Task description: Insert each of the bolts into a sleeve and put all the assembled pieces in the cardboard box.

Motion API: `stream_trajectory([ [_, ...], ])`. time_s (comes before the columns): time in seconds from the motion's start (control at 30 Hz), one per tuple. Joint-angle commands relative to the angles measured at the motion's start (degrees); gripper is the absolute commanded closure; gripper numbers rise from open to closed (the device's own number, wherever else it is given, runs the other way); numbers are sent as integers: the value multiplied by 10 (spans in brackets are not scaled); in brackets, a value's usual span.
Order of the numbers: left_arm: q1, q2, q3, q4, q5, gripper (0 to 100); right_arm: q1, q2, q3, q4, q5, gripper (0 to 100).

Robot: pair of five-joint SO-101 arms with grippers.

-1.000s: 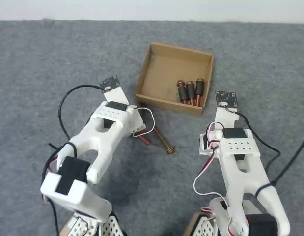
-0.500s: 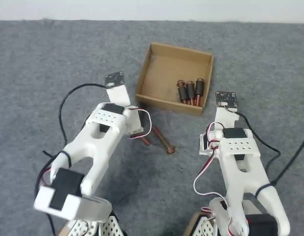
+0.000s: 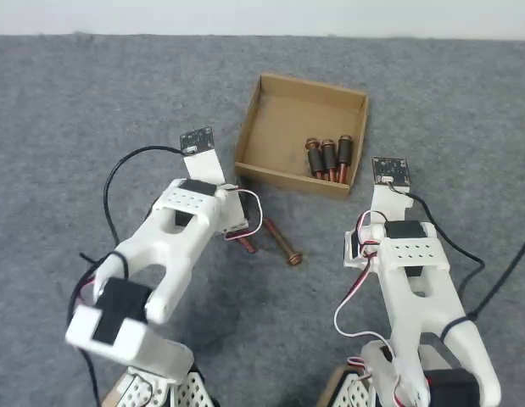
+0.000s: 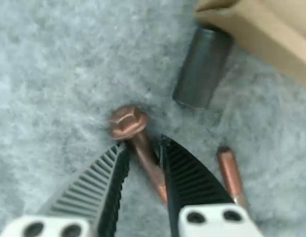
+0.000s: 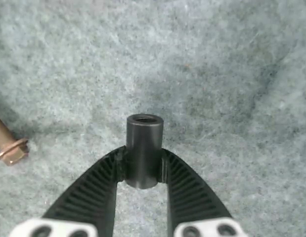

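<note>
Part open around copper-coloured bolt [image 4: 139,148] shank just below head at frame centre, left gripper [image 4: 143,158]; right gripper [image 5: 143,155] clamps black sleeve [image 5: 144,140] near one end, frame centre. Both parts look rigid, smooth, likely slippery metal; best held across shank, sleeve bore kept clear.

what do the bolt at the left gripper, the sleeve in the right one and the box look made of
Copper-coloured hex-head bolt: likely copper-plated metal, dull sheen. Dark cylindrical sleeve: smooth matte black, metal or plastic, unclear. Brown open-topped box: cardboard, flat tan walls with raw edges.
</note>
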Motion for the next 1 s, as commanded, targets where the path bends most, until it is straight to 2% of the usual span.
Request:
stream_trajectory([
  [0.0, -6, 30, -59, 18, 27, 906, 4, -12, -4, -5, 9, 991],
  [0.17, -25, 52, -81, 18, 26, 912, 4, -12, -4, -5, 9, 991],
  [0.3, -42, 47, -88, 22, 14, 995, 4, -12, -4, -5, 9, 991],
  [0.37, -42, 34, -85, 32, -38, 989, 4, -12, -4, -5, 9, 991],
  [0.57, -40, -19, -83, 97, -294, 990, 4, -12, -4, -4, 9, 991],
  [0.63, -41, -25, -82, 98, -353, 990, 4, -12, -4, -4, 9, 991],
  [0.73, -39, -25, -70, 85, -361, 987, 4, -12, -4, -4, 9, 991],
  [0.83, -39, -25, -64, 71, -332, 981, 4, -12, -4, -3, 9, 991],
  [0.97, -41, -25, -58, 74, -281, 876, 4, -12, -4, -3, 9, 991],
])
